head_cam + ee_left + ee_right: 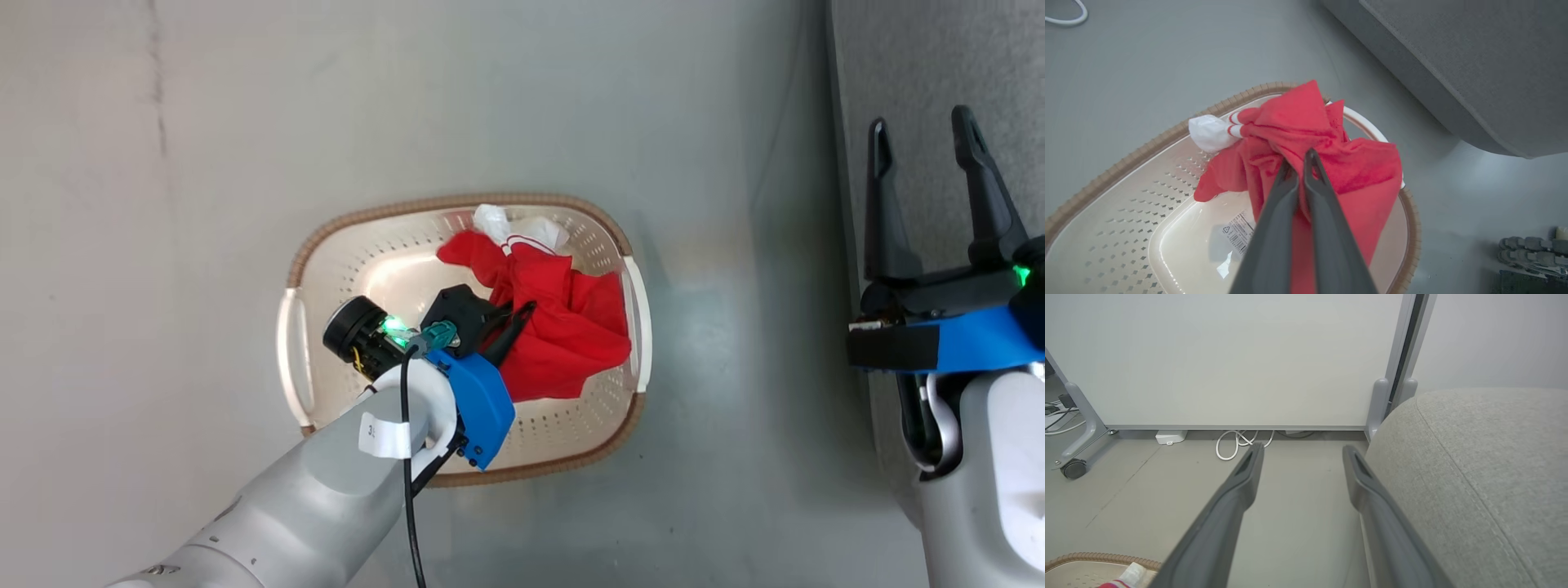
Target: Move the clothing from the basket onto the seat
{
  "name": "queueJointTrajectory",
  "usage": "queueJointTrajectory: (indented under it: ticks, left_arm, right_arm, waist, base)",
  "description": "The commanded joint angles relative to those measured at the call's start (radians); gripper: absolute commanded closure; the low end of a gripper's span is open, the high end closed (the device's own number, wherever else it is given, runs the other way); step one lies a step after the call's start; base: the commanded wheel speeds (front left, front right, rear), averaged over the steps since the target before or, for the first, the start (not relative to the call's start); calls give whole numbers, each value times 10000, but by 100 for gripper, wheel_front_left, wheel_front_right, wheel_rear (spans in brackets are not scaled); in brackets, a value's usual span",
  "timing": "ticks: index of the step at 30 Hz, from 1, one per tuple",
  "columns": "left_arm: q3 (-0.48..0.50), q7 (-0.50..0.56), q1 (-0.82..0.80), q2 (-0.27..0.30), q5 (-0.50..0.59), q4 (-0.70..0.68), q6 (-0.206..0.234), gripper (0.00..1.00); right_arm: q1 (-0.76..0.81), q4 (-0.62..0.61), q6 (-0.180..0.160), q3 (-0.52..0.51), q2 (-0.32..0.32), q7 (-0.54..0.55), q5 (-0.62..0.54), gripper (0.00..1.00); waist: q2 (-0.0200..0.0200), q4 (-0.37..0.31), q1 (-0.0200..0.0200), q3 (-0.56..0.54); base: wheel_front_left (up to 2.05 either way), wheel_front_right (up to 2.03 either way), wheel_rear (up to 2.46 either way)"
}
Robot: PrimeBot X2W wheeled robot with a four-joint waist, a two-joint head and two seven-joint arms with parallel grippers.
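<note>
The red clothing [563,327] with white trim is bunched in the right half of the cream basket [343,253] on the floor. My left gripper [510,322] reaches into the basket, shut on the clothing. In the left wrist view the closed fingers [1306,183] pinch a fold of the clothing [1298,122], which is gathered up above the basket [1118,204] bottom. My right gripper [922,163] hangs open and empty over the edge of the grey seat [914,65]. In the right wrist view that gripper [1302,455] points at the floor beside the seat [1486,477].
A white panel on a wheeled frame [1073,465] stands beyond the seat, with white cables [1237,443] along its base. Grey floor [163,204] surrounds the basket. A label sticker [1239,232] shows on the basket bottom. The seat [1474,61] lies just right of the basket.
</note>
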Motion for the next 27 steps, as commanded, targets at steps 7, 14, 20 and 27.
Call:
queueJointTrajectory:
  ticks: [7, 14, 20, 27]
  left_arm:
    - [1144, -82, 126, 254, 353, -1116, -14, 100]
    - [2815, -85, 646, 293, 1599, -2100, -14, 100]
    - [4032, -85, 1012, 219, 2634, -2865, -14, 100]
    - [4959, -85, 1229, 60, 3557, -3634, -14, 100]
  right_arm:
    - [462, 211, 1, -13, -105, -7, 61, 0]
    - [868, 419, 1, -8, -126, -7, 113, 0]
    - [1227, 582, 1, 27, -103, -7, 144, 0]
    - [1629, 731, 1, -29, -57, -7, 182, 0]
  waist:
    - [0, 379, 1, -1231]
    - [0, 507, 1, -2205]
    - [0, 536, 1, -2905]
    - [0, 619, 1, -3675]
  base:
    - [0, 0, 0]
    - [0, 0, 0]
    - [0, 0, 0]
    - [0, 0, 0]
